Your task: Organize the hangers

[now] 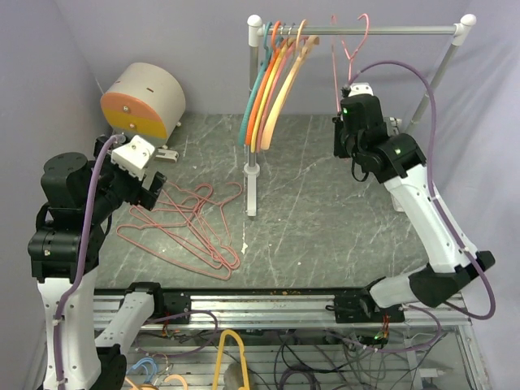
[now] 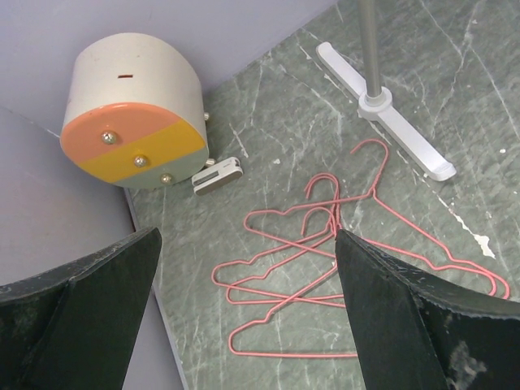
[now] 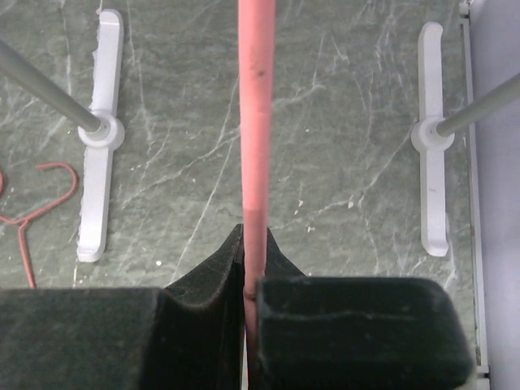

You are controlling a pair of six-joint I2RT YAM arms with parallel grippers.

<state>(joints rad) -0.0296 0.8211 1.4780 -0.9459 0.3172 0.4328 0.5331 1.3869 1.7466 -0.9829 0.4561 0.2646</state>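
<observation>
Several pink wire hangers (image 1: 193,223) lie tangled on the table at the left; they also show in the left wrist view (image 2: 325,268). My left gripper (image 1: 151,184) hovers over their left end, open and empty (image 2: 248,325). Teal, orange, yellow and peach plastic hangers (image 1: 272,85) hang at the left end of the silver rail (image 1: 398,30). One pink wire hanger (image 1: 351,45) hangs further right on the rail. My right gripper (image 1: 339,122) is shut on its lower wire (image 3: 256,122), which runs up between the closed fingers (image 3: 250,272).
A round drum with an orange and yellow face (image 1: 145,101) stands at the back left (image 2: 134,114), a small white block (image 2: 217,175) beside it. The rail's white feet and posts (image 1: 252,183) stand mid-table (image 2: 390,114) (image 3: 101,138) (image 3: 431,138). Purple walls close the left and back.
</observation>
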